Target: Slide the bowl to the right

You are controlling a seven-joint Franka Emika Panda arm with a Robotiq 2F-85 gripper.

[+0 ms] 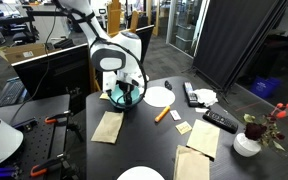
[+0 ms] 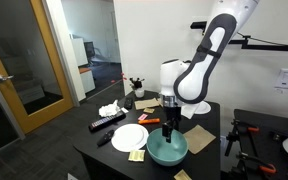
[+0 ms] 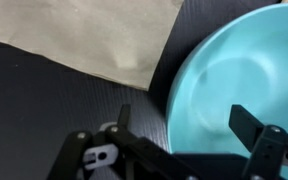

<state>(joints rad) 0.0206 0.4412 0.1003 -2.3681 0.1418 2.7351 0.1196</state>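
Observation:
The teal bowl point(image 1: 117, 97) sits on the black table, near its front edge in an exterior view point(image 2: 167, 150). In the wrist view the bowl point(image 3: 246, 70) fills the right side. My gripper point(image 3: 181, 112) is open and reaches down over the bowl's rim, with one finger outside the rim over the table and the other inside the bowl. It shows in both exterior views point(image 1: 125, 93) point(image 2: 170, 128), low over the bowl. I cannot tell whether the fingers touch the bowl.
A white plate point(image 1: 159, 96) lies next to the bowl, also in an exterior view point(image 2: 130, 137). Another plate point(image 1: 141, 174) lies at the table edge. Brown paper napkins point(image 1: 108, 126) point(image 3: 94, 35), an orange marker point(image 1: 163, 114), a remote point(image 1: 220, 121) and a flower vase point(image 1: 247, 143) are nearby.

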